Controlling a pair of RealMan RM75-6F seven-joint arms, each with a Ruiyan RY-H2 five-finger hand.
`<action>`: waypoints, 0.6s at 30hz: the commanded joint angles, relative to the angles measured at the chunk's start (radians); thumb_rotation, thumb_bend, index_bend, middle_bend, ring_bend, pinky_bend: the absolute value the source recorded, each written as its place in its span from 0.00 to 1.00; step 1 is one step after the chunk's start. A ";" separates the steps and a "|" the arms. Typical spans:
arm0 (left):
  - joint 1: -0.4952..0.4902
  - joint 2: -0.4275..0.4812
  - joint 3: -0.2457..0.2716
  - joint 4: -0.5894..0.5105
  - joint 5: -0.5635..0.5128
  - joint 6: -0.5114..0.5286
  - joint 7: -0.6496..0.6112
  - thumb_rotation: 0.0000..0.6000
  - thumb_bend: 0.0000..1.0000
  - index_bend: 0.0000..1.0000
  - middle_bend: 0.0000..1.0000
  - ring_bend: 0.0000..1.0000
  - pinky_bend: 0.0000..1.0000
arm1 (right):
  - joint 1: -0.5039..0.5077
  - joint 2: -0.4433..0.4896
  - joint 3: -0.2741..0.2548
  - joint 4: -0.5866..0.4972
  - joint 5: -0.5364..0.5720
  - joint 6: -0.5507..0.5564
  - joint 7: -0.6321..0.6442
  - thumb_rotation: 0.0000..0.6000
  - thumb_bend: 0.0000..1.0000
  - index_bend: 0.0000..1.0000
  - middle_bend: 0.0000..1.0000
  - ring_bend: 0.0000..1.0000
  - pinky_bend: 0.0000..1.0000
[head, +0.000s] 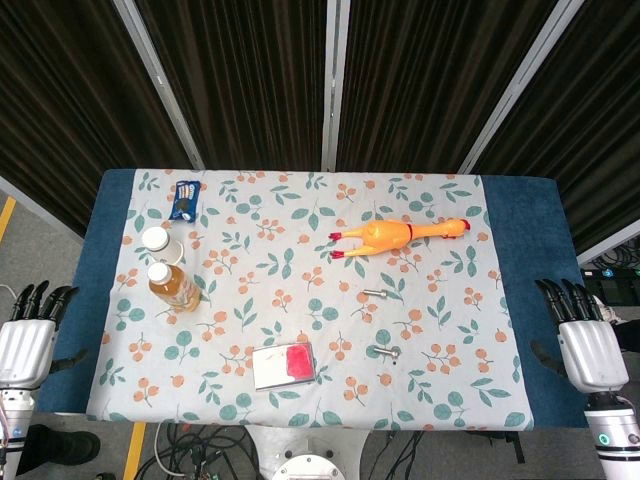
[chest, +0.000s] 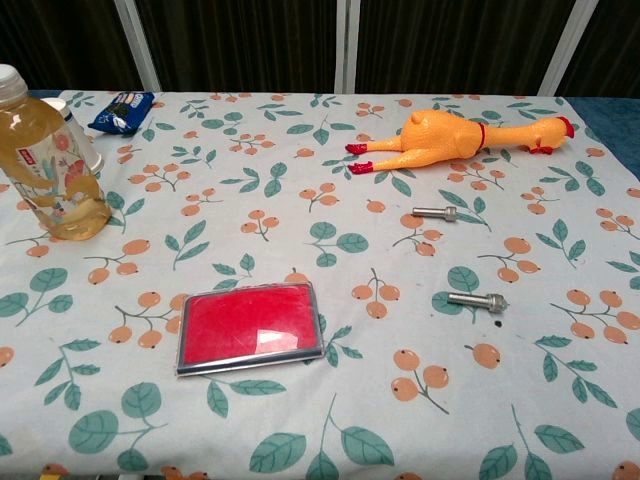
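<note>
My left hand (head: 30, 335) hangs off the table's left edge, fingers apart, holding nothing; the bottle of amber drink (head: 172, 285) is the nearest thing to it. My right hand (head: 585, 340) hangs off the right edge, fingers apart and empty, nearest the rubber chicken's head. Neither hand shows in the chest view. On the floral cloth (head: 300, 240) lie the yellow rubber chicken (head: 398, 236), two metal bolts (head: 374, 293) and a red packet (head: 283, 364) in clear wrap. The chest view shows the chicken (chest: 450, 138), both bolts (chest: 436, 213) (chest: 476, 300), the packet (chest: 250, 325) and the bottle (chest: 48, 155).
A white cup (head: 160, 242) stands behind the bottle, and a blue snack packet (head: 185, 200) lies at the back left. Blue table edges (head: 525, 250) flank the cloth. Dark curtains with metal posts (head: 335, 80) stand behind the table.
</note>
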 joint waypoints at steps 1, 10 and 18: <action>0.000 -0.001 -0.001 0.001 0.003 0.003 0.001 1.00 0.00 0.14 0.15 0.00 0.00 | 0.001 0.002 -0.001 -0.002 0.000 -0.002 0.000 1.00 0.17 0.07 0.11 0.00 0.09; 0.001 -0.007 -0.003 0.004 0.022 0.025 0.004 1.00 0.00 0.14 0.15 0.00 0.00 | 0.005 0.014 -0.010 -0.005 -0.018 -0.007 0.024 1.00 0.17 0.07 0.11 0.00 0.09; 0.000 -0.010 -0.005 0.008 0.023 0.025 0.000 1.00 0.00 0.14 0.15 0.00 0.00 | 0.078 0.027 -0.005 -0.029 -0.050 -0.102 0.054 1.00 0.18 0.13 0.15 0.02 0.12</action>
